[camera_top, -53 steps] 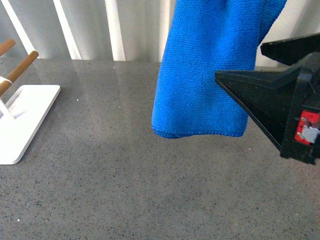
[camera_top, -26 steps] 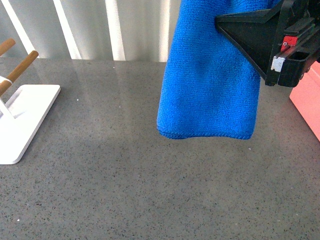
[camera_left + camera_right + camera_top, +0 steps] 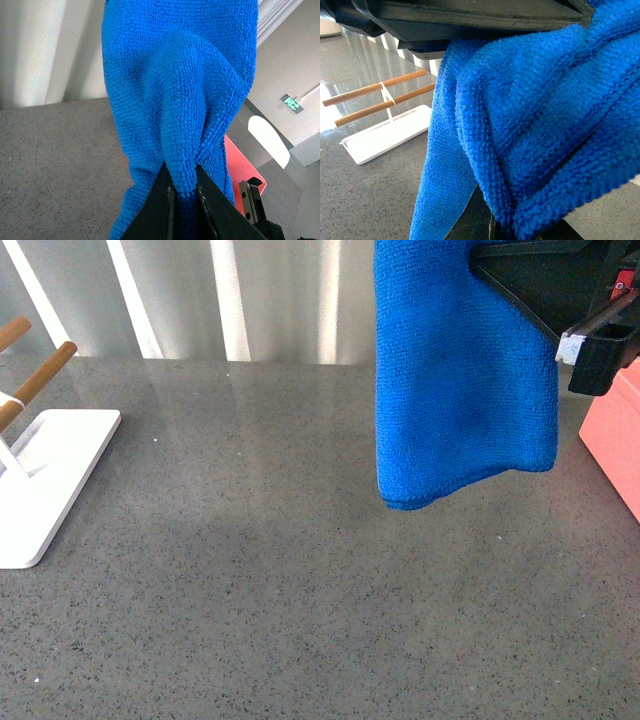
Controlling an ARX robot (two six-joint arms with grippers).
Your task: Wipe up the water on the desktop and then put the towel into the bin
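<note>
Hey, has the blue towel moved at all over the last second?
Yes. The towel has shifted right, away from the white stand and toward the bin at the right edge.

white stand (image 3: 45, 475) — far left | wooden pegs (image 3: 40, 375) — tilted | pale panelled wall (image 3: 270, 300)

The towel (image 3: 465, 370) runs off the top edge of the front view, its upper end unseen. At the right edge only a corner of the bin (image 3: 618, 430) shows. The left edge cuts the white stand (image 3: 45, 480). In the upper right, the black arm (image 3: 540, 285) is cropped, and its tip is lost against the towel.
</note>
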